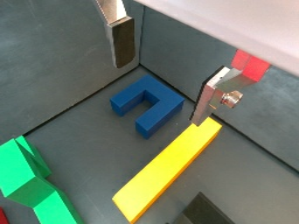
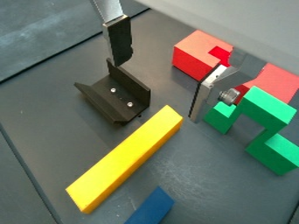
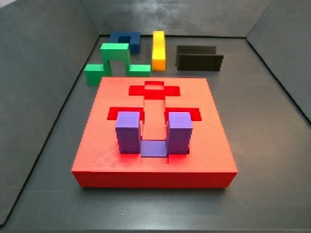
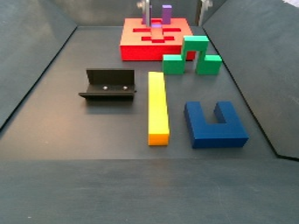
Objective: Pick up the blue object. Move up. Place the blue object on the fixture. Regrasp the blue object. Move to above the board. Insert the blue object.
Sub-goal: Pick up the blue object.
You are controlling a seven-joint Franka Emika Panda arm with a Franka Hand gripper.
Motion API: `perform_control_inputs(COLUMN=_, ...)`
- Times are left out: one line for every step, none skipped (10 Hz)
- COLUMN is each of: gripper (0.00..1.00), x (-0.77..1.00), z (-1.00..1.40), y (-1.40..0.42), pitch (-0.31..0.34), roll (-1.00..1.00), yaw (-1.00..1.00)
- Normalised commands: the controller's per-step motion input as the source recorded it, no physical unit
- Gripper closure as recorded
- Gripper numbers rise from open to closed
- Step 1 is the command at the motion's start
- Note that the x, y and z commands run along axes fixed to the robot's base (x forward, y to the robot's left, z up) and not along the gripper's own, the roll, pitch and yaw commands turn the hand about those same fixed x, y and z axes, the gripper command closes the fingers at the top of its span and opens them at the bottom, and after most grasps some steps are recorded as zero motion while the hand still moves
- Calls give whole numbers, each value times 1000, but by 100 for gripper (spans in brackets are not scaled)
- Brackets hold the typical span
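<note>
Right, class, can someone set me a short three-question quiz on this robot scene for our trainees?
1. True or false: the claw is gripping the small dark-blue U-shaped block.
2. In a side view, what lies on the floor between the blue block and the black L-shaped fixture? A) a long yellow bar B) a white cup C) nothing
3. Fill in: the purple U-shaped block sits in the thick square board coloured ____.

Key: 1 false, the claw hangs open above the block, which lies on the floor; 2 A; 3 red.
</note>
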Motion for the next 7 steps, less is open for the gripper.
perform_control_inputs(gripper=0, x=97, z=-334, y=77, pitch=0, roll=114, yaw=0)
perform_control_inputs(gripper=0, x=86, z=-486, y=377, pitch=0, roll=190, yaw=-154)
perform_control_inputs(gripper=0, x=114, z=-540, y=480, pitch=0, roll=186, yaw=-166)
perform_control_inputs(gripper=0, x=140, z=-663, y=400, pitch=0, roll=159, yaw=-49)
perform_control_inputs(gripper=0, x=109, z=-829, y=340, pitch=-76, roll=0, yaw=0)
perform_control_inputs(gripper=0, x=66, z=-831, y=251, pitch=-121, roll=0, yaw=26)
perform_control_inputs(gripper=0, x=0, z=-691, y=126, pitch=-127, roll=-26, yaw=0)
